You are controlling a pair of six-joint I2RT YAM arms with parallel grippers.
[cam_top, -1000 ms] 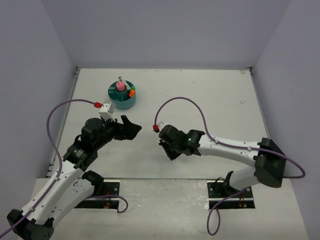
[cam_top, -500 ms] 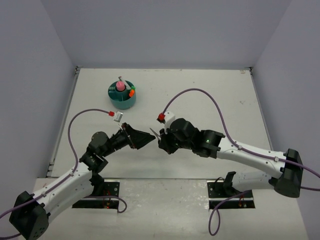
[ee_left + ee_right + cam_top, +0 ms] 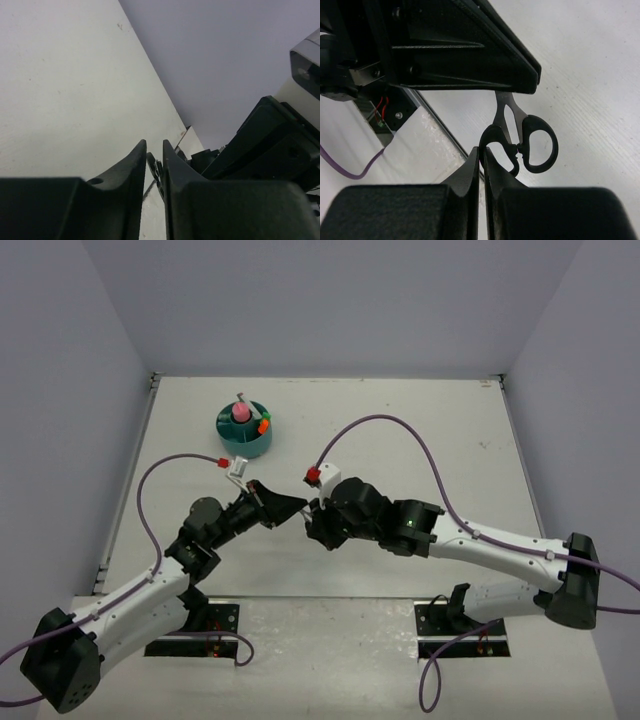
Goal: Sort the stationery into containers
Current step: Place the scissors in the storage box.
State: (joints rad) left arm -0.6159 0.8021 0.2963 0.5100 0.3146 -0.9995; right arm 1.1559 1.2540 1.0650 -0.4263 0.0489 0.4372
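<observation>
Small black-handled scissors [image 3: 524, 136] hang above the table between my two grippers. My right gripper [image 3: 481, 150] is shut on one handle loop. The blades run up between the fingers of my left gripper [image 3: 154, 146], which is shut on them; the scissors [image 3: 156, 172] show as a dark sliver between those jaws. In the top view the two grippers meet tip to tip, left gripper [image 3: 297, 508] and right gripper [image 3: 314, 521], at the table's near middle. The teal organizer [image 3: 248, 448] stands at the far left, holding a pink item [image 3: 241, 413] and an orange-tipped marker [image 3: 264, 425].
Purple cables loop over both arms. The white table [image 3: 420, 430] is walled by grey panels on three sides. The arm bases sit on the near edge.
My left gripper swung in toward the right one and closed from wide open onto the scissor blades. The right arm reached left with the scissors and stayed shut.
</observation>
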